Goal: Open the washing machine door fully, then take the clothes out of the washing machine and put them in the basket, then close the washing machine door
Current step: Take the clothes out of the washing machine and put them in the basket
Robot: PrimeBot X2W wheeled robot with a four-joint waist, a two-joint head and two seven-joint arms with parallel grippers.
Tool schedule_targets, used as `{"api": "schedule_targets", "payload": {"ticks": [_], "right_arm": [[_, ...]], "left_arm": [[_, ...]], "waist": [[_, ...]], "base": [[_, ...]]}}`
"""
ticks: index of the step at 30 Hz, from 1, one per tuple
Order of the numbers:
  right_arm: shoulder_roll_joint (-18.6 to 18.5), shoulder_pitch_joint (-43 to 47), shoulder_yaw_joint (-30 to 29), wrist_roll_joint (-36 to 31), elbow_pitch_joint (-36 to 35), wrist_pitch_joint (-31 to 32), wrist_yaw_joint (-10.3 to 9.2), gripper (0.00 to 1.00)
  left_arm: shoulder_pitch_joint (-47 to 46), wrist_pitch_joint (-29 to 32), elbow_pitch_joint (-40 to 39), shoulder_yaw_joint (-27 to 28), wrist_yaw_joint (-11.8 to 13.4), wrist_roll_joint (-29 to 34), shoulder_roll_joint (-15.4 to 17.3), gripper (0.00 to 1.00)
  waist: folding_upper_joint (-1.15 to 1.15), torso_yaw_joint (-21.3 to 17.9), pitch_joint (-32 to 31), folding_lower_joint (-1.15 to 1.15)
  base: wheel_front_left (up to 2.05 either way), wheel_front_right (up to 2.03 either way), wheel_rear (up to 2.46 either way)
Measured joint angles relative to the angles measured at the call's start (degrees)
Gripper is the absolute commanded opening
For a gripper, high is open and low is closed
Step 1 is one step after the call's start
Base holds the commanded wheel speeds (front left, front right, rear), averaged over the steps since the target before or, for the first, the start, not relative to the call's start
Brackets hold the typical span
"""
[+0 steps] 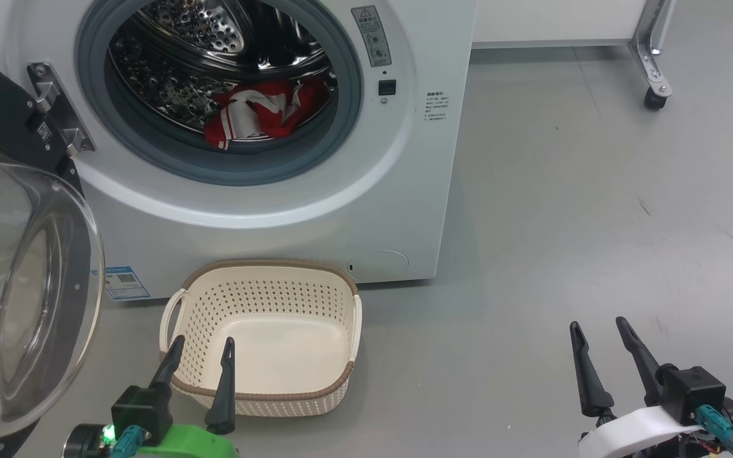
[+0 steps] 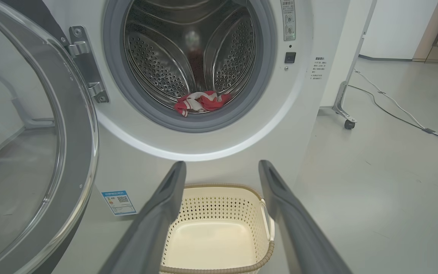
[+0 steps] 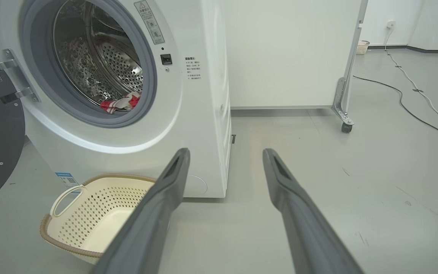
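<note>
Clothes [image 1: 258,114]: bunched low at the drum's front.
Washing machine [image 1: 265,235]: white, mouth uncovered.
Washing machine door [image 1: 23,286]: swung wide to the left.
Basket [image 1: 265,262]: on the floor just below the mouth.
Left gripper [image 1: 204,341]: jaws apart, above the basket's near rim.
Right gripper [image 1: 597,323]: jaws apart, over floor [image 1: 532,254], well right of the basket.

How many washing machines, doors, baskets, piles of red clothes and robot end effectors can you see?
Washing machine: 1
Door: 1
Basket: 1
Pile of red clothes: 1
End effectors: 2 (left end effector, right end effector)
Total: 6
</note>
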Motion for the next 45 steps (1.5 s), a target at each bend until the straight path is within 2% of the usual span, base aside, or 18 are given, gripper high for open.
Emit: {"api": "schedule_targets", "payload": {"ticks": [23, 45], "right_arm": [[0.1, 0.0, 0.0, 0.0, 0.0, 0.0, 0.0, 1.0], [0.1, 0.0, 0.1, 0.0, -0.1, 0.0, 0.01, 1.0]], "left_arm": [[0.0, 0.5, -0.1, -0.2, 0.5, 0.0, 0.0, 1.0], [0.0, 1.3, -0.1, -0.6, 0.5, 0.0, 0.1, 1.0]], "waist": [[0.0, 0.1, 0.0, 0.0], [0.0, 0.1, 0.1, 0.0]], "base": [[0.85, -0.85, 0.0], [0.13, -0.13, 0.0]]}}
